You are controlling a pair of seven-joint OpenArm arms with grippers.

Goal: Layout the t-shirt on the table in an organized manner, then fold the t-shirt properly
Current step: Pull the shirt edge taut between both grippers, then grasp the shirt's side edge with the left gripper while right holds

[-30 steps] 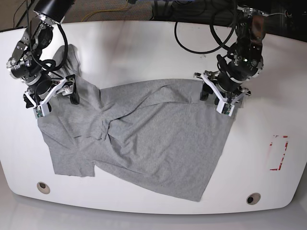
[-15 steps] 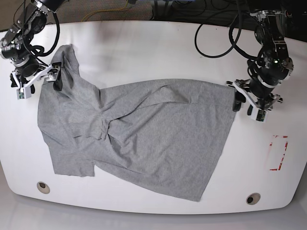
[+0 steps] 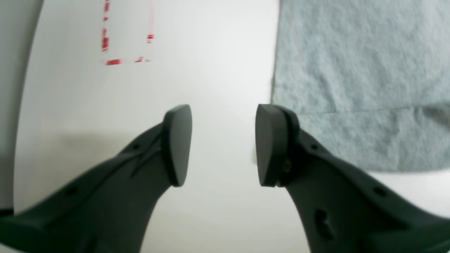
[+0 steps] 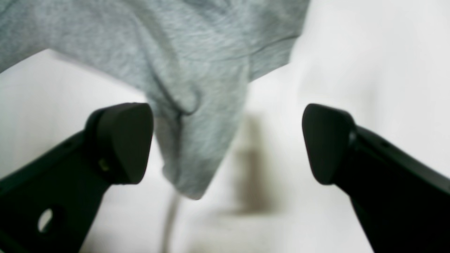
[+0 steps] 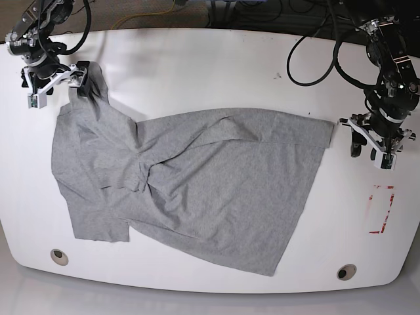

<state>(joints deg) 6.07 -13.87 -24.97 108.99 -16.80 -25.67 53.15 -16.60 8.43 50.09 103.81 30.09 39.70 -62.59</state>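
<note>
The grey t-shirt lies spread and wrinkled across the white table, with folds near its left side. My left gripper is open and empty over bare table, just right of the shirt's right corner. In the left wrist view the gripper has its jaws apart, with the shirt's edge beside the right finger. My right gripper is open at the shirt's far-left sleeve tip. In the right wrist view the gripper has wide jaws and the sleeve tip lies between them, nearer the left finger.
A red tape mark lies on the table's right side, also in the left wrist view. Two grommet holes sit near the front edge. Black cables trail over the back edge.
My left gripper rose and moved further right. My right gripper moved back along the left sleeve, and its jaws are still open.
</note>
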